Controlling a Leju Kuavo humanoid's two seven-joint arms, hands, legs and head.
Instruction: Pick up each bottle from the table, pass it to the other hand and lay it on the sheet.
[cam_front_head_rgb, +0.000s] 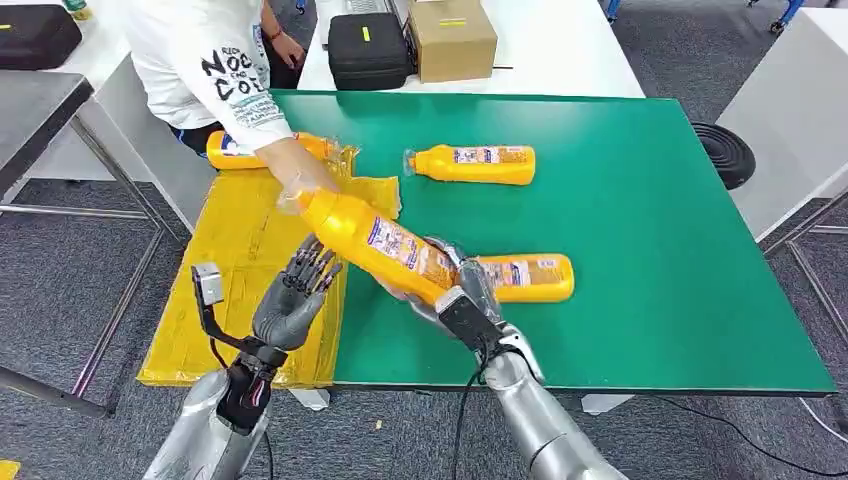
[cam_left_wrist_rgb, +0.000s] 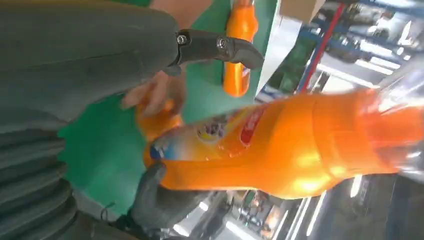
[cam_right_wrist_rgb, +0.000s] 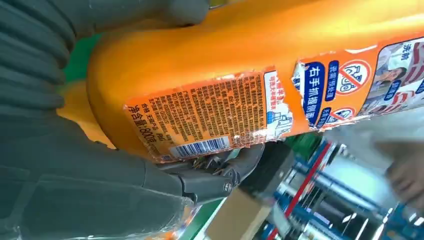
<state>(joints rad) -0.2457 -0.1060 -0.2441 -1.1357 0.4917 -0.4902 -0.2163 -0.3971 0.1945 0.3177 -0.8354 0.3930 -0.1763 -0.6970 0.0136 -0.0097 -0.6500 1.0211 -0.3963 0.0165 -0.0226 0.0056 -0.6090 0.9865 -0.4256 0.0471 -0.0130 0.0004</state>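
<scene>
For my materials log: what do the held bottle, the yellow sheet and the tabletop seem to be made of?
Held bottle: likely glossy orange plastic, showing highlights, with a torn paper-like label.
Yellow sheet: probably thin plastic film or wrapping, creased and slightly shiny.
Tabletop: smooth matte green surface, possibly a mat or laminate; unclear which.

The bottles (cam_front_head_rgb: 385, 245) are orange-yellow, each with a label in blue, white and red. The worktop (cam_front_head_rgb: 640, 240) is green, and the sheet (cam_front_head_rgb: 235, 290) on it is yellow. The right robot hand (cam_front_head_rgb: 455, 290) is grey and silver; the left robot hand (cam_front_head_rgb: 295, 300) is grey with darker fingers. The person's sleeve (cam_front_head_rgb: 215, 70) is white with black letters.
</scene>
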